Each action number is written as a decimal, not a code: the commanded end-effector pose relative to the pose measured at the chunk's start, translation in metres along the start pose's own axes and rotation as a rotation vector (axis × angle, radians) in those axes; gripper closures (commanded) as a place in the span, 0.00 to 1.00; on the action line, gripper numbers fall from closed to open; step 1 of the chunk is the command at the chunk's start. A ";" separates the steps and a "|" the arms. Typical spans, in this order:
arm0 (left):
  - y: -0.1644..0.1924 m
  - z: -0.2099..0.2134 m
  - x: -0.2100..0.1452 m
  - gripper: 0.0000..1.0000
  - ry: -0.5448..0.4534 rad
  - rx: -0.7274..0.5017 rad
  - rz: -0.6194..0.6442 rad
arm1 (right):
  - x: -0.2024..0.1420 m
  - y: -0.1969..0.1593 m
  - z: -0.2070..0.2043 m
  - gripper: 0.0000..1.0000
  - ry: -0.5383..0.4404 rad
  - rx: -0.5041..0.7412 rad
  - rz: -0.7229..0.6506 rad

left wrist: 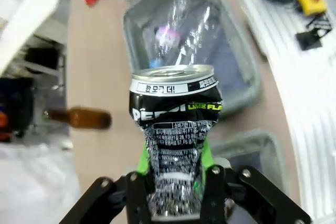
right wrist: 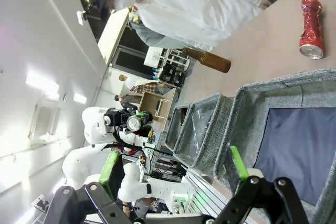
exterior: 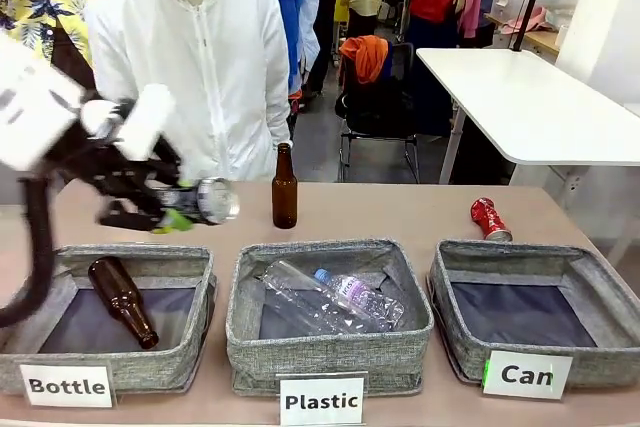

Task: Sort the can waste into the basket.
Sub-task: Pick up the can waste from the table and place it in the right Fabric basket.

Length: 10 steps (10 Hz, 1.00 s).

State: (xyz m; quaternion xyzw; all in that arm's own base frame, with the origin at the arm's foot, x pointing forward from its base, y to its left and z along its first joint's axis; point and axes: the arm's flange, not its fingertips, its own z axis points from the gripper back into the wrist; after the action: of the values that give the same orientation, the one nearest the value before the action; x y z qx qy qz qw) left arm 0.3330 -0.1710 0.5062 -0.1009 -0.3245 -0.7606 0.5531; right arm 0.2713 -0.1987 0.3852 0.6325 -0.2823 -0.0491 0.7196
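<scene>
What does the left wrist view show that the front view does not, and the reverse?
Left wrist view: the print on the black-and-silver can and green pads clamping it. Front view: the Can label and a lying bottle in the Bottle basket. Both: the left gripper shut on that can, the red can, the standing bottle, the Plastic basket.

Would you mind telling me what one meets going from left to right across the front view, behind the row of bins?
left claw shut on the black-and-silver can → upright brown bottle → crushed red can lying on its side
</scene>
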 end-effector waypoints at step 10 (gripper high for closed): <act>0.130 -0.352 0.337 0.60 0.006 -0.132 0.243 | -0.029 0.018 0.130 0.00 0.008 -0.165 -0.131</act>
State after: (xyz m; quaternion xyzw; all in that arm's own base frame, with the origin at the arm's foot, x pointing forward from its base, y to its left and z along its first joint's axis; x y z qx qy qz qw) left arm 0.3943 -0.6295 0.4515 -0.1769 -0.2644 -0.7091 0.6293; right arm 0.1871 -0.2741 0.3882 0.5823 -0.2512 -0.0920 0.7677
